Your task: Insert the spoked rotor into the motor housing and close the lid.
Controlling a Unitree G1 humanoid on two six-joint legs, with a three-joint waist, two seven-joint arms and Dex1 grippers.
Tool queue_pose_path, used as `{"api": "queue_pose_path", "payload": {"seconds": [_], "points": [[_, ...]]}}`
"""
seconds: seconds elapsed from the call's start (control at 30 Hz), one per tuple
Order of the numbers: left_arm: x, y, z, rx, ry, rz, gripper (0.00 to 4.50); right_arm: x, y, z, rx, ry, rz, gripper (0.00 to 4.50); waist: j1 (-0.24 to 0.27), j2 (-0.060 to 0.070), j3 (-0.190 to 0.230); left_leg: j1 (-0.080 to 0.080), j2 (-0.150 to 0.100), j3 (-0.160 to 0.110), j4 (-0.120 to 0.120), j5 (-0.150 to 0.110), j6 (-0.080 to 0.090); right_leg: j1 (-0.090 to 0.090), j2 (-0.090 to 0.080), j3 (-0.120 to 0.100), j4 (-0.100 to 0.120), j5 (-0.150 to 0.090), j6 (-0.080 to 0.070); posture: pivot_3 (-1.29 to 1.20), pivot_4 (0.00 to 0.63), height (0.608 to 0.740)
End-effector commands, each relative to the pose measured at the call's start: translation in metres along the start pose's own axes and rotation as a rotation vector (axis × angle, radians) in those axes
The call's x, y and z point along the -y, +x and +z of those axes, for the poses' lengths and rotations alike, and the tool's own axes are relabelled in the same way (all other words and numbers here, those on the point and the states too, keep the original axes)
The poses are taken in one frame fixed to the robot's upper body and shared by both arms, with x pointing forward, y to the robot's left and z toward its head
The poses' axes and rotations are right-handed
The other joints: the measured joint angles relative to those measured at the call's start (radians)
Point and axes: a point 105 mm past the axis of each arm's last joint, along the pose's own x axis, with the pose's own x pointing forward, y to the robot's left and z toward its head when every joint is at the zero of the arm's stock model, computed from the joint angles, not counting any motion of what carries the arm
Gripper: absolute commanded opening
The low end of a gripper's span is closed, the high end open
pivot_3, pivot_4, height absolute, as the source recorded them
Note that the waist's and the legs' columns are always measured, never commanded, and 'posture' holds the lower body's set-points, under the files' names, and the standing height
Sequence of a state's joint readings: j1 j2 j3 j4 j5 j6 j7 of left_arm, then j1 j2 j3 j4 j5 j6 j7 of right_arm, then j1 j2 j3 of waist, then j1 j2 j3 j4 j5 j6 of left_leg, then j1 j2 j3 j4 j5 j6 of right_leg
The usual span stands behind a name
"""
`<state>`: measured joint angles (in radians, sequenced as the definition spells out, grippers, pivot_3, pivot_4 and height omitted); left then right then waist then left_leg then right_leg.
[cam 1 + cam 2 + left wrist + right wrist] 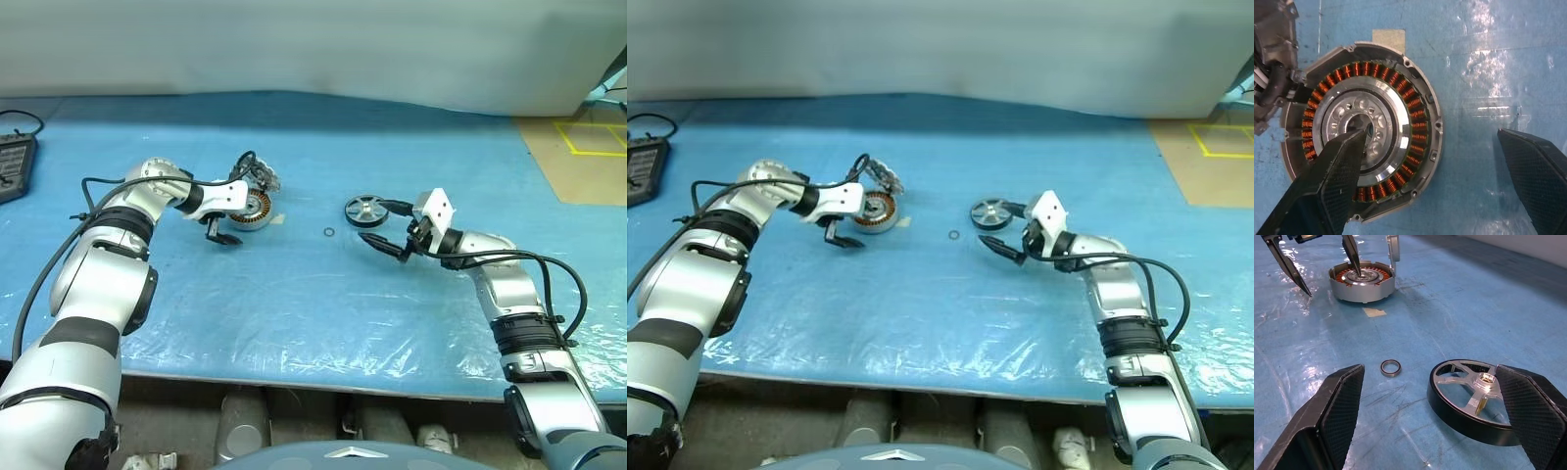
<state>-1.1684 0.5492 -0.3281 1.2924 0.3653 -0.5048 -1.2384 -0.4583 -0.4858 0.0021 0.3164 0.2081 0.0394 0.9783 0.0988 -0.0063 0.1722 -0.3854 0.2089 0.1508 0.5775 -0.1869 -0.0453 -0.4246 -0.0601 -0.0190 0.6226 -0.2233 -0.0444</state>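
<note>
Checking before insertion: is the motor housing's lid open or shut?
Open. The lid stands up behind the motor housing, whose copper windings lie uncovered.

A small dark ring (1391, 367) lies flat on the blue plastic sheet (313, 323), ahead of my right fingers and between them. A tan scrap of tape (1388, 35) sticks to the sheet beyond my left fingers. A black device (12, 166) sits far off to their outer side.
</note>
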Motion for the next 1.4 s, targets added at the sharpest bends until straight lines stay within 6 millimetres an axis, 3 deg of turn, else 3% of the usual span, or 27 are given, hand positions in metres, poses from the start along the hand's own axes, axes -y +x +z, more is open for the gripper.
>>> {"api": "queue_pose_path", "payload": {"seconds": [0.03, 0.07, 0.17, 0.3, 0.43, 0.53, 0.67, 0.83, 1.0, 1.4], "points": [[0.001, 0.001, -0.003, -0.027, 0.010, -0.006, 4.50, 0.006, -0.008, 0.015, 0.046, -0.027, -0.029, 4.46, 0.000, 0.000, 0.000, 0.000, 0.000, 0.000, 0.000, 0.000, 0.000, 0.000, 0.000, 0.000, 0.000, 0.000, 0.000, 0.00, 0.150, 0.740], [0.003, 0.003, -0.004, -0.033, 0.012, -0.013, 4.50, 0.006, -0.008, 0.015, 0.046, -0.027, -0.029, 4.46, 0.000, 0.000, 0.000, 0.000, 0.000, 0.000, 0.000, 0.000, 0.000, 0.000, 0.000, 0.000, 0.000, 0.000, 0.000, 0.00, 0.150, 0.740], [0.005, 0.007, -0.005, -0.042, 0.020, -0.024, 3.90, 0.006, -0.008, 0.015, 0.046, -0.027, -0.029, 4.50, 0.000, 0.000, 0.000, 0.001, 0.000, 0.000, 0.000, 0.000, 0.000, 0.001, 0.000, 0.000, 0.000, 0.000, 0.000, 0.00, 0.150, 0.740], [0.012, 0.016, -0.008, -0.083, 0.055, -0.055, 2.59, 0.006, -0.008, 0.017, 0.048, -0.031, -0.030, 4.50, -0.002, 0.000, 0.000, 0.002, 0.000, 0.000, 0.000, 0.000, 0.000, 0.002, 0.000, 0.000, 0.000, 0.000, -0.001, 0.00, 0.150, 0.740], [0.020, 0.022, -0.012, -0.101, 0.059, -0.084, 2.59, 0.007, -0.008, 0.018, 0.050, -0.036, -0.033, 4.50, -0.001, 0.000, 0.000, 0.005, -0.001, 0.000, -0.001, 0.000, 0.000, 0.004, -0.001, 0.000, 0.000, 0.000, 0.000, 0.00, 0.150, 0.740], [0.024, 0.024, -0.015, -0.109, 0.064, -0.099, 2.26, 0.007, -0.008, 0.018, 0.050, -0.038, -0.037, 4.50, -0.001, 0.001, -0.001, 0.007, -0.001, 0.000, -0.001, 0.000, 0.000, 0.006, -0.001, 0.000, -0.001, 0.000, 0.000, 0.00, 0.150, 0.740], [0.019, 0.023, -0.011, -0.084, 0.041, -0.070, 2.26, 0.008, -0.008, 0.018, 0.049, -0.038, -0.039, 4.50, -0.001, 0.002, -0.001, 0.011, -0.001, 0.000, -0.001, 0.000, 0.000, 0.011, -0.002, 0.000, -0.003, -0.001, -0.001, 0.00, 0.150, 0.740], [0.004, 0.020, 0.019, 0.074, -0.087, -0.061, 2.26, 0.008, -0.009, 0.017, 0.047, -0.035, -0.040, 4.50, 0.002, 0.002, -0.001, 0.013, -0.002, 0.000, -0.002, 0.000, 0.000, 0.015, -0.002, 0.000, -0.005, -0.001, -0.001, 0.00, 0.150, 0.740], [0.003, 0.021, 0.052, 0.212, -0.137, -0.142, 2.26, 0.010, -0.009, 0.017, 0.046, -0.035, -0.042, 4.50, 0.012, 0.001, -0.001, 0.012, -0.002, 0.000, -0.005, 0.000, 0.000, 0.014, -0.002, 0.000, -0.009, -0.001, -0.001, 0.00, 0.150, 0.740], [0.050, 0.007, 0.103, 0.271, -0.200, -0.293, 2.26, 0.006, -0.002, 0.017, 0.048, -0.028, -0.023, 4.50, -0.004, 0.002, 0.002, 0.000, 0.000, 0.001, -0.007, 0.002, 0.004, 0.000, -0.001, -0.002, -0.007, -0.001, -0.002, 0.00, 0.150, 0.740]]}}
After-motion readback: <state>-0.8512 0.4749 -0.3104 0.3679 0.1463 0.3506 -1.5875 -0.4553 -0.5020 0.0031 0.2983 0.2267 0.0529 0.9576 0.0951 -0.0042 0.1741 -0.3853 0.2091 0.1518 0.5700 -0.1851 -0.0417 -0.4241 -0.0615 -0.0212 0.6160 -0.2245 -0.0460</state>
